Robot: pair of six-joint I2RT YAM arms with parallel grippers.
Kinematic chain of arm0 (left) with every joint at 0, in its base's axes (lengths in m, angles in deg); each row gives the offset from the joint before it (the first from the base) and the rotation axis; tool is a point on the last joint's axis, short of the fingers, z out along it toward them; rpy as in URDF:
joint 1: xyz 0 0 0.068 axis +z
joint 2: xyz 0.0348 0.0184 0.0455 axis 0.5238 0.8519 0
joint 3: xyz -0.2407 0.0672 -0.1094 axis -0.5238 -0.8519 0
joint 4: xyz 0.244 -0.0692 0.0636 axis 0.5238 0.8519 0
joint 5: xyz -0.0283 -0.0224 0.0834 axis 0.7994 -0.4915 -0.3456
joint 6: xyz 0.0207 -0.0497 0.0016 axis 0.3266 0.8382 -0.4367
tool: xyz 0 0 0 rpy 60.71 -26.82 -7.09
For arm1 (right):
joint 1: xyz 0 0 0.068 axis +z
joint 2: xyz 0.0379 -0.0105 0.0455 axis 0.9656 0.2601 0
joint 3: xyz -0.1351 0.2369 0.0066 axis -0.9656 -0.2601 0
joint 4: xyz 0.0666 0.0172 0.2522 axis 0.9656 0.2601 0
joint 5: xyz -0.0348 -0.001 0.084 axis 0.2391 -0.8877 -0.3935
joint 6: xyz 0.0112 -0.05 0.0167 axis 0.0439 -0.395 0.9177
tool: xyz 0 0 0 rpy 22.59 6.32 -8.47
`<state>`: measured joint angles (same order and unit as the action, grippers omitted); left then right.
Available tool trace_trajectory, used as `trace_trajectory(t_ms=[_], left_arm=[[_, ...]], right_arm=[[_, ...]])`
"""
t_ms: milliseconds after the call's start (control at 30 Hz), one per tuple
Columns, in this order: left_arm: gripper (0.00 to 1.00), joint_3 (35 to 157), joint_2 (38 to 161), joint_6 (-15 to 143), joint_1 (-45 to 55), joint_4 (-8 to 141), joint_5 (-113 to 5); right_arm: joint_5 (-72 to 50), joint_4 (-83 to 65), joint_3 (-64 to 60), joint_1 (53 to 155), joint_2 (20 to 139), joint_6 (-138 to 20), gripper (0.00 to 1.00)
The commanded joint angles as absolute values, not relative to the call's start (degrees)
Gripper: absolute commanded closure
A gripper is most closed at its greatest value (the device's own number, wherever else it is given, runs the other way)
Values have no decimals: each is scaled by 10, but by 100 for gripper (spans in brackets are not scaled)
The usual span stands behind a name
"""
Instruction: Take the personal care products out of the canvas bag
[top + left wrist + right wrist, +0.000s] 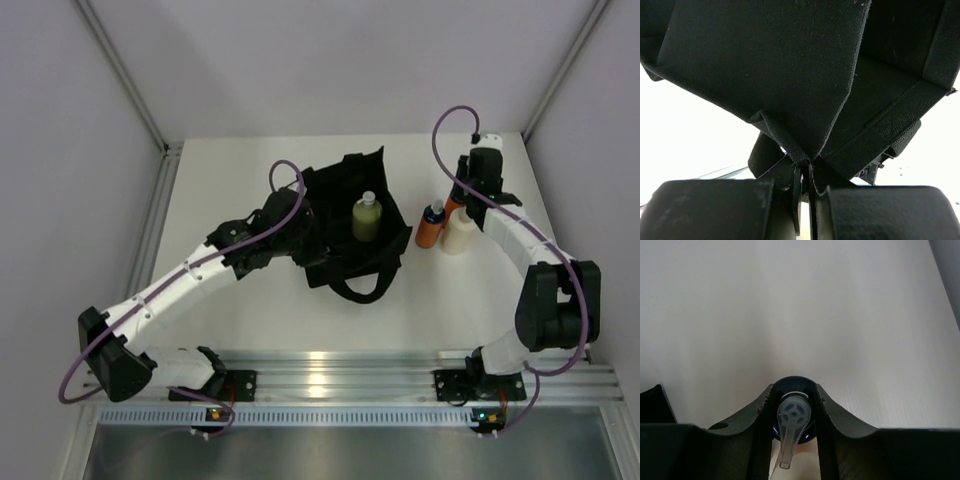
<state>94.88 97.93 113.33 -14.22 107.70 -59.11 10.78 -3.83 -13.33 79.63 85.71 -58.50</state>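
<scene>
The black canvas bag (335, 205) lies open in the middle of the table, with the pale yellow-green bottle (366, 219) upright inside it. My left gripper (300, 224) is shut on the bag's left edge; the left wrist view shows a fold of the bag's fabric (790, 75) pinched at the gripper (805, 167). An orange bottle with a blue cap (431, 226) and the cream-white bottle (460, 233) stand right of the bag. My right gripper (462, 192) is shut on the dark blue cap (794, 412) of a second orange bottle (453, 206) just behind them.
White walls stand close behind and on both sides of the table. The bag's loop handle (357, 287) lies toward the near side. An aluminium rail (340, 375) runs along the near edge between the arm bases.
</scene>
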Motion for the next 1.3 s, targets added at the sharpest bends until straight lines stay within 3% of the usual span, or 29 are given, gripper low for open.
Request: trace_trajectory(t_ms=[0, 67, 167, 233, 300, 433, 633, 933, 1267], left_arm=[[100, 975, 987, 1124, -146, 1070, -565], [100, 976, 990, 1122, -146, 1069, -564], [100, 976, 993, 1122, -146, 1069, -563], [100, 976, 994, 1122, -146, 1069, -563], [100, 976, 995, 1122, -146, 1068, -563], [100, 976, 997, 1123, -146, 1068, -564], [100, 975, 995, 1123, -146, 1068, -566], [100, 974, 991, 1132, -146, 1068, -583], [100, 970, 996, 1139, -146, 1068, -587]], right_arm=[[97, -147, -136, 790, 852, -570, 100], [96, -147, -141, 790, 853, -568, 99], [95, -144, -147, 791, 855, -568, 83], [95, -136, -147, 791, 854, -568, 64], [94, -132, -147, 791, 852, -569, 52], [93, -113, -128, 791, 847, -572, 42], [86, -24, -52, 810, 817, -575, 43], [139, 131, 92, 1043, 758, -542, 49], [206, 200, 157, 1202, 795, -448, 55]])
